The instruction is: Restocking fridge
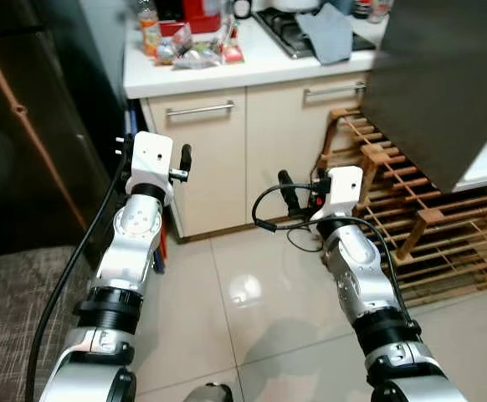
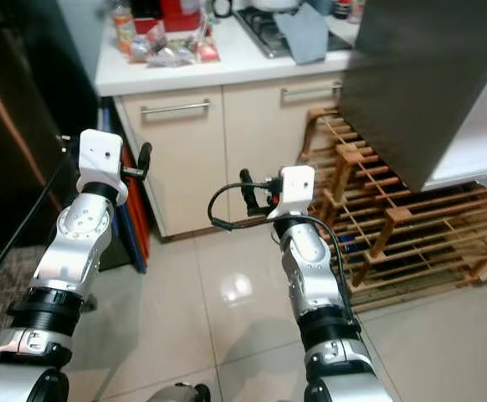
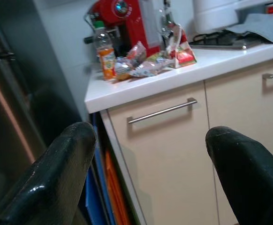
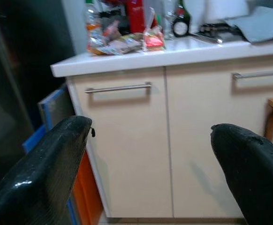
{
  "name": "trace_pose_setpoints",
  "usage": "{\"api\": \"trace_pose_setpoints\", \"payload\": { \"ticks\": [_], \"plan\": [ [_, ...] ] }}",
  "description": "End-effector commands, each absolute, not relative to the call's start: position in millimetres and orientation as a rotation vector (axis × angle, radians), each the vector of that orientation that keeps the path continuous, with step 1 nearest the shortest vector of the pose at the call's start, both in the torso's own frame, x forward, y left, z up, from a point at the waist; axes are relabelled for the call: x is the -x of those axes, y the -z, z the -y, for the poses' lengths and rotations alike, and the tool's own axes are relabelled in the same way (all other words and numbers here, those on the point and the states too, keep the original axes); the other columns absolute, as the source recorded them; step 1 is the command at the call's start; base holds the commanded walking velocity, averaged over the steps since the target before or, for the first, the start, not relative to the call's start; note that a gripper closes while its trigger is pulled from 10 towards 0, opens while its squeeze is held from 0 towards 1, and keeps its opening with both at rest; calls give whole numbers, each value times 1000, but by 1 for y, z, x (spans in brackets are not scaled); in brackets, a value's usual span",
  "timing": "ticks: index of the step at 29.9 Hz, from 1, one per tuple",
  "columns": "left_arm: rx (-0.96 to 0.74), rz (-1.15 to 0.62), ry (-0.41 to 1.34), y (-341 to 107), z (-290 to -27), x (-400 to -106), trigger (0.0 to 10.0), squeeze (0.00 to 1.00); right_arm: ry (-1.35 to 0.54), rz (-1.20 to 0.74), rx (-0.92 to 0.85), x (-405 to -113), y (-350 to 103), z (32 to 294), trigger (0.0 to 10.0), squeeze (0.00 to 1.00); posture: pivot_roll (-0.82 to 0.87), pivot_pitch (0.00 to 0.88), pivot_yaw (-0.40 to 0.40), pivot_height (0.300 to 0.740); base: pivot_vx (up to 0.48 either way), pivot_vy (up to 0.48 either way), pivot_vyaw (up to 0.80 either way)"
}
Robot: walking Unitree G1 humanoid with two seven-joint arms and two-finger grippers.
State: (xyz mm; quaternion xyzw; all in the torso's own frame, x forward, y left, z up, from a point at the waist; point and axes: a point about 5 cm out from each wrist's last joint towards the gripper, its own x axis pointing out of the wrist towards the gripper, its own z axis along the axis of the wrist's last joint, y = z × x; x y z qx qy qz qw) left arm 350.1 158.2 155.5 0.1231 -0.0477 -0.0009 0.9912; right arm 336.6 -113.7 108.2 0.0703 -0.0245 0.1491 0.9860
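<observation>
Both hold nothing: left gripper fingers spread wide, right gripper fingers spread wide too. Restock items sit well beyond the fingers, up on the white countertop surface: clear plastic bottle with orange label, crinkly foil snack packets.

Risks, judged: fingers are only slightly above the surface height and short of its edge, so dipping while reaching in could knock the beige cabinet door with steel bar handle; loose packets may slide or crush; right arm's black cable could snag.

Room: glossy tiled floor, dark fridge front left of the left fingers, slatted wooden rack right of the right fingers, gas hob with grey cloth.
</observation>
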Motion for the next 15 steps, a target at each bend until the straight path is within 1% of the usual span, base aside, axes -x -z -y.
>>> {"api": "trace_pose_setpoints", "payload": {
  "ticks": [1, 6, 7, 8, 12, 13, 15],
  "plan": [
    [-259, 86, 1, -155, -157, -351, 10000, 0, -318, 83, -131, -340, -118, 110, 10000, 0, -29, 0, 35, 740, 270, -394, 569],
    [-256, 82, -10, -155, -157, -353, 10000, 0, -320, 82, -121, -340, -118, 111, 10000, 0, -33, 0, 29, 740, 266, -397, 526],
    [-216, 87, -9, -155, -157, -352, 10000, 0, -316, 80, -116, -340, -118, 112, 10000, 0, -35, 0, 28, 740, 277, -390, 500],
    [-216, 87, -9, -155, -157, -352, 10000, 0, -316, 80, -116, -340, -118, 112, 10000, 0, -35, 0, 28, 740, 277, -390, 500],
    [-196, 104, 0, -156, -159, -352, 10000, 0, -279, 86, -116, -340, -118, 116, 10000, 0, -37, 0, 26, 740, 0, 0, 481],
    [-179, 117, 33, -158, -158, -352, 10000, 0, -267, 88, -117, -340, -119, 117, 10000, 0, -40, 0, 27, 740, 270, 0, 0],
    [-175, 122, 44, -159, -158, -352, 10000, 0, -268, 91, -112, -340, -119, 117, 10000, 0, -41, 0, 28, 740, 270, 0, 0]
  ]
}}
